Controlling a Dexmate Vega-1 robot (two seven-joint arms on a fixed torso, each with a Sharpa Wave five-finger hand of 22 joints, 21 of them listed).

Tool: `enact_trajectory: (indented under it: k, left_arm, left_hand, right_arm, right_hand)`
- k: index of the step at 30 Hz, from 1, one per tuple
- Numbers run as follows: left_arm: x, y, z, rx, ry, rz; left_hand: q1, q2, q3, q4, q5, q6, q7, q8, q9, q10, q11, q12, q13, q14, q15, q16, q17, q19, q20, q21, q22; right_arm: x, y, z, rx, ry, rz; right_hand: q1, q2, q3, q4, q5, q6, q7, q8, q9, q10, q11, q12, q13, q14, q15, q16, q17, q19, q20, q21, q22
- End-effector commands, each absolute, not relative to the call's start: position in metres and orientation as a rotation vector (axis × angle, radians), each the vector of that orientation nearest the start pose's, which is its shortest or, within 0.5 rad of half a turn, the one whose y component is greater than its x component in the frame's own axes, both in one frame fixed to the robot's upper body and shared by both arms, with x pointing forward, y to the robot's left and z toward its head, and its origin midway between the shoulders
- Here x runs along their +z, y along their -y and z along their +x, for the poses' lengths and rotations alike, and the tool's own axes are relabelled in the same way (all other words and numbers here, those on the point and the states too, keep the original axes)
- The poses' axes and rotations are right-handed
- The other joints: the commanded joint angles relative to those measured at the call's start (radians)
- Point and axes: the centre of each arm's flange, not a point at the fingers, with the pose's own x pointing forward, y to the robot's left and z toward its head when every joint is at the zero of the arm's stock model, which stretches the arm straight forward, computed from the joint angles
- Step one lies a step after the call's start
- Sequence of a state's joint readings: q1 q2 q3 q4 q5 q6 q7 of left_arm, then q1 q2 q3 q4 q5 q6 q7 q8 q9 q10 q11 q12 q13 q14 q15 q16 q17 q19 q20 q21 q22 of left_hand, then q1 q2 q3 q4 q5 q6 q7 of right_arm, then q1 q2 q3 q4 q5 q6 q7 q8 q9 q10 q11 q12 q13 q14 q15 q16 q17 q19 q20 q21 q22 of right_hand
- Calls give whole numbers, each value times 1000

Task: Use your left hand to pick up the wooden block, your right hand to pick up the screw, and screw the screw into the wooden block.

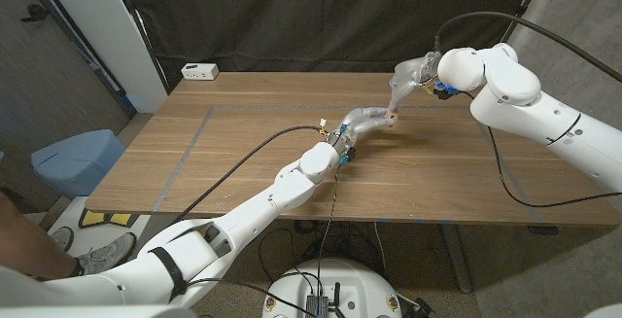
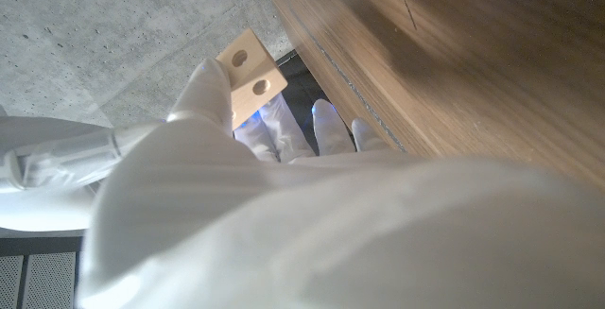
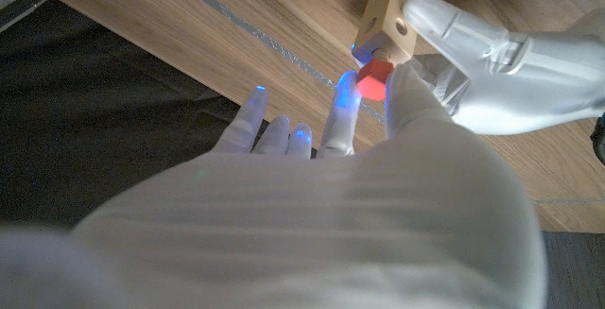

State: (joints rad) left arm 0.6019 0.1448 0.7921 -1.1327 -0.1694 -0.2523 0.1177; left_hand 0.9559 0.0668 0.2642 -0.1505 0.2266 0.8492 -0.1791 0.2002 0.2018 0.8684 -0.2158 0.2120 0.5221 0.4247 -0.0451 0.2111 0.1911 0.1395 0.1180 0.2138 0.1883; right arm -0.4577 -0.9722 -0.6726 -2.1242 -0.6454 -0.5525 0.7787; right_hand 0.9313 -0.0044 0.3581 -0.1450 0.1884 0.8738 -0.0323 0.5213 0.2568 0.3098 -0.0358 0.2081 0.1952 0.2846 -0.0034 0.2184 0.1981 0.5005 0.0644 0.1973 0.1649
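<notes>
Wooden block [image 3: 387, 18] is being held above the desk [image 1: 243, 153], toward two o'clock from its middle, pinched in the left hand [image 1: 364, 121] fingers [image 2: 210, 87]. Its holed face [image 2: 251, 73] is showing two round holes in the left wrist view. Red-headed screw [image 3: 372, 77] is touching the block's lower holed face, head toward the right hand [image 1: 410, 77]; its shaft is hidden, so its long axis cannot be told. Right fingers [image 3: 340, 115] are pinching the screw, the others spreading.

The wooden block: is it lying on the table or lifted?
Lifted: the left hand holds the wooden block above the table.
</notes>
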Motion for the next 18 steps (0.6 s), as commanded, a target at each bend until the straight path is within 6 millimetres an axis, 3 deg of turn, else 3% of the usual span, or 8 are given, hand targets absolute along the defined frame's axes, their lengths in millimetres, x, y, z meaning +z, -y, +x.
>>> enact_trajectory:
  k: [1, 10, 18]
  left_arm:
    - [-27, 16, 644, -502, 648, 349]
    - [-27, 16, 644, -503, 647, 353]
    - [-27, 16, 644, -505, 646, 353]
  left_hand:
    - [1, 10, 9, 0, 6, 14, 3, 8, 4, 6, -3, 9, 17, 6, -62, 0, 0, -1, 2, 5, 4]
    - [0, 12, 11, 1, 6, 11, 5, 7, 4, 4, -3, 8, 17, 7, -61, 0, 0, -1, 2, 5, 4]
    - [0, 14, 13, 1, 7, 12, 5, 7, 4, 4, -2, 8, 17, 7, -61, -1, 0, -1, 2, 5, 4]
  right_arm:
    - [144, 218, 531, 79, 243, -1729]
    - [142, 217, 531, 71, 236, -1721]
    - [140, 217, 531, 59, 231, -1722]
  right_hand:
    - [-22, 5, 1, 12, -3, 27, -1, 10, -1, 18, -4, 9, 2, 19, -5, 10, 2, 17, -2, 4, 4]
    - [-41, 9, 1, 15, -5, 64, 4, 20, -7, 52, -3, 12, 1, 40, -11, 12, 0, 39, -3, 6, 4]
    - [-56, 12, 1, 17, -6, 103, 5, 31, -14, 80, -19, 15, 0, 56, -14, 13, -1, 50, -9, 6, 4]
